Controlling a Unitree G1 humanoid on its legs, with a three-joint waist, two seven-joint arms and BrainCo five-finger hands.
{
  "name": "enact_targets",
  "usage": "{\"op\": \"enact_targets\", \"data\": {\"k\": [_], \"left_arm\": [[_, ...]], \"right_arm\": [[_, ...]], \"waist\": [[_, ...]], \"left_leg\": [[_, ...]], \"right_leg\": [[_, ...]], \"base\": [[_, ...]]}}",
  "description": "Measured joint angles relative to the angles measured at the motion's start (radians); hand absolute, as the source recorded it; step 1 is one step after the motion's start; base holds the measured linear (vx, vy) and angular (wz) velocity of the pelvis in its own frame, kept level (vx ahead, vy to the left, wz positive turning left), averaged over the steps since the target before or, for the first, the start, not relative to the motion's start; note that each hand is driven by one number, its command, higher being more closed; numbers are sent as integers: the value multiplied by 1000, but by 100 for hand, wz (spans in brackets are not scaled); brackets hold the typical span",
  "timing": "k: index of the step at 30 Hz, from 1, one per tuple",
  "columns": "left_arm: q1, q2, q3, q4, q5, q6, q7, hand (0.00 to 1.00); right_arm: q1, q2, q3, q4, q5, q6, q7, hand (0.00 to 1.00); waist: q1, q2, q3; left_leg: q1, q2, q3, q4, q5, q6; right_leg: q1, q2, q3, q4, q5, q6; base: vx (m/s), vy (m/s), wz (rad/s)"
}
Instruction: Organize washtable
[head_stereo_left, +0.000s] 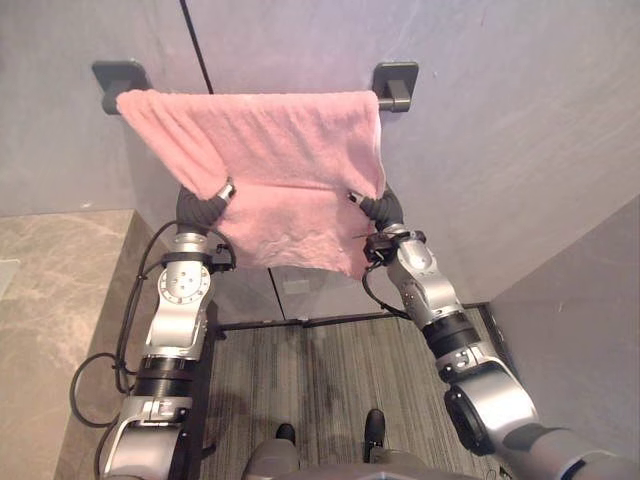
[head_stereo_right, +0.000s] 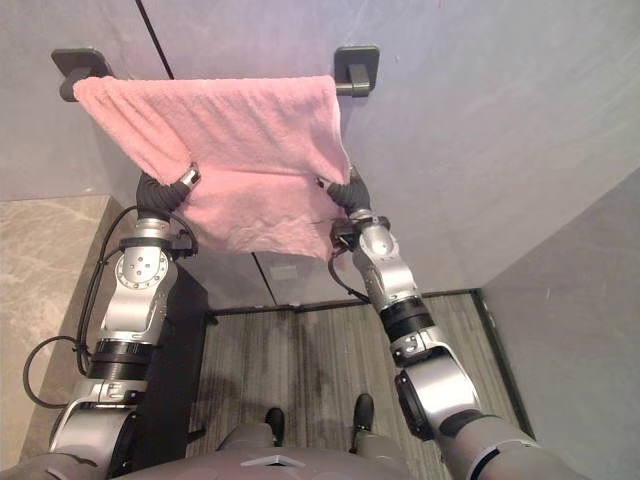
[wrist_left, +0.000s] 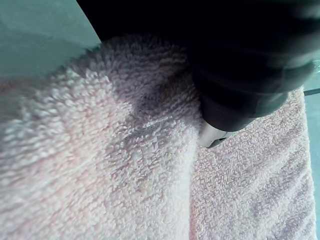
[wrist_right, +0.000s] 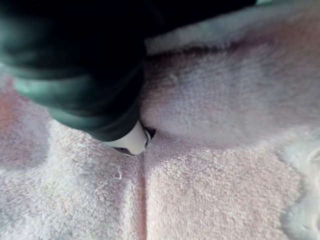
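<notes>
A pink towel (head_stereo_left: 270, 150) hangs over a wall rail between two dark brackets (head_stereo_left: 120, 75) (head_stereo_left: 395, 82), its front layer bunched up above a lower layer. My left hand (head_stereo_left: 212, 205) is pushed into the fold at the towel's left side, with its dark cover and silver-tipped thumb outside the cloth. My right hand (head_stereo_left: 378, 208) grips the towel's right side, thumb in front and fingers behind. Up close, each hand's thumb tip lies bare on the pink pile (wrist_left: 100, 150) (wrist_right: 215, 150) past its cover.
A marble counter (head_stereo_left: 50, 300) runs along the left, with its dark side panel below it. Grey wall stands behind the rail and on the right. Striped grey carpet (head_stereo_left: 330, 370) lies below.
</notes>
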Motion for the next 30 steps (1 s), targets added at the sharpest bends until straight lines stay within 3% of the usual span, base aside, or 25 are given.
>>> {"op": "enact_targets", "data": {"k": [8,9,17,25,30], "left_arm": [[0,0,0,1,-1,2,0,100],[0,-1,1,2,-1,2,0,0],[2,-2,61,37,0,13,3,0],[70,-2,159,49,-12,33,53,0],[133,-4,155,25,-65,31,50,0]], "right_arm": [[-4,0,-1,0,-2,9,-7,100],[-4,0,-1,0,-2,9,-8,0],[10,-7,-71,2,-31,13,-31,0],[88,-113,-121,-20,-29,23,-59,0],[162,-142,-105,-129,-29,22,-50,0]], "waist": [[-5,0,0],[-8,0,0],[-21,1,0],[-21,2,-1],[-25,4,-2]], "left_leg": [[1,-1,2,0,0,0],[1,-1,2,0,0,0],[5,-1,6,-4,0,0],[10,-1,10,-10,-1,0],[13,2,13,-10,-1,0]], "right_leg": [[-1,-1,2,0,0,1],[-1,-1,2,0,0,1],[-1,-1,5,0,-1,1],[0,-1,8,0,-1,1],[0,2,12,0,-1,1]], "base": [[0,0,0],[0,0,0],[0,0,0],[1,0,0],[0,0,0]]}}
